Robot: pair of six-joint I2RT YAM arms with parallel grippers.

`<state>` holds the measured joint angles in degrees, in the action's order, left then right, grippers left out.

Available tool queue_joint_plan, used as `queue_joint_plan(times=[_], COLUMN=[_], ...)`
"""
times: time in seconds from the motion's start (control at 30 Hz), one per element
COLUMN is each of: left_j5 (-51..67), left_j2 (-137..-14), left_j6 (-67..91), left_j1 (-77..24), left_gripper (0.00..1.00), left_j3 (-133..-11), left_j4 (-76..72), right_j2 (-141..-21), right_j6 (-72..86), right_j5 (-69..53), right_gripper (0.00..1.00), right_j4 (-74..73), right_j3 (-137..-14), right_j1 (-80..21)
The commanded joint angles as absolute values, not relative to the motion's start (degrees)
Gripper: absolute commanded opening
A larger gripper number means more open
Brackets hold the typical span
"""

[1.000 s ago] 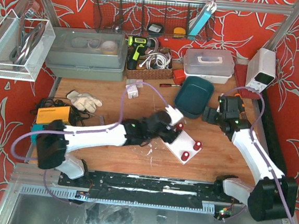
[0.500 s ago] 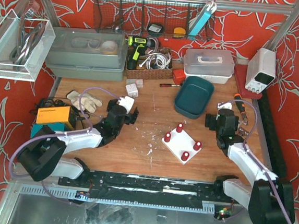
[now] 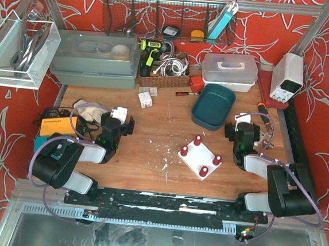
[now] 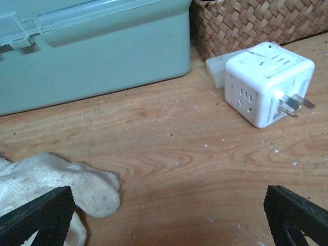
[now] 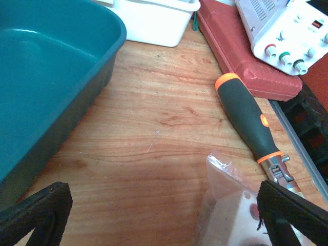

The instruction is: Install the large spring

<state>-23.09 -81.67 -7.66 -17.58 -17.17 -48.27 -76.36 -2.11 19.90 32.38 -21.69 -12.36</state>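
The white base plate (image 3: 201, 156) with several red pegs lies mid-table, tilted. I cannot make out a large spring in any view. My left gripper (image 3: 118, 125) is folded back at the left, near a white glove (image 3: 91, 111). In the left wrist view it (image 4: 164, 220) is wide open and empty over bare wood, only its black fingertips (image 4: 36, 215) showing. My right gripper (image 3: 240, 131) sits right of the plate. In the right wrist view it (image 5: 164, 215) is wide open and empty, with a clear plastic bag (image 5: 241, 205) by its right finger.
The left wrist view shows the glove (image 4: 51, 184), a white plug cube (image 4: 266, 89), a green box (image 4: 92, 46) and a wicker basket (image 4: 256, 20). The right wrist view shows a teal bin (image 5: 46, 77), an orange-black tool handle (image 5: 246, 118), a red case (image 5: 246, 56) and a white power supply (image 5: 287, 31).
The left arm has drawn back from the plate and folded. The left gripper moved from the plate far to the left, near the glove. The right gripper barely moved.
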Motion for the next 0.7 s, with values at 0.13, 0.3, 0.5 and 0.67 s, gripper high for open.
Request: queue_joint_plan(times=[0.13,0.3,0.5,0.67], left_j5=[-17.8,-13.6,-11.9,-11.8], left_j2=[-78.1,-77.6,-80.4,-81.0], left_j6=[-6.6,-5.3,-4.2,-1.9], left_j1=[-13.5,-11.0,-9.7,-7.6], left_gripper=[1.00,1.00,1.00,1.00], left_j3=[-9.2,-3.2,-3.5,-5.4], left_j4=[-65.6,-75.4,-75.8,-73.7], right_j2=[-79.9,-81.3,-81.0,-81.1], right_j6=[-1.1,-1.0,-1.1,-1.1], right_j5=[16.7,16.9,17.4,17.3], right_gripper=[0.99,0.99,0.99,0.99], right_j4=[47.0,50.7,50.3,51.0], right_j3=[-17.1,-16.0,-16.1,-16.0], right_j1=[-8.7,-8.5,-8.6,-8.6])
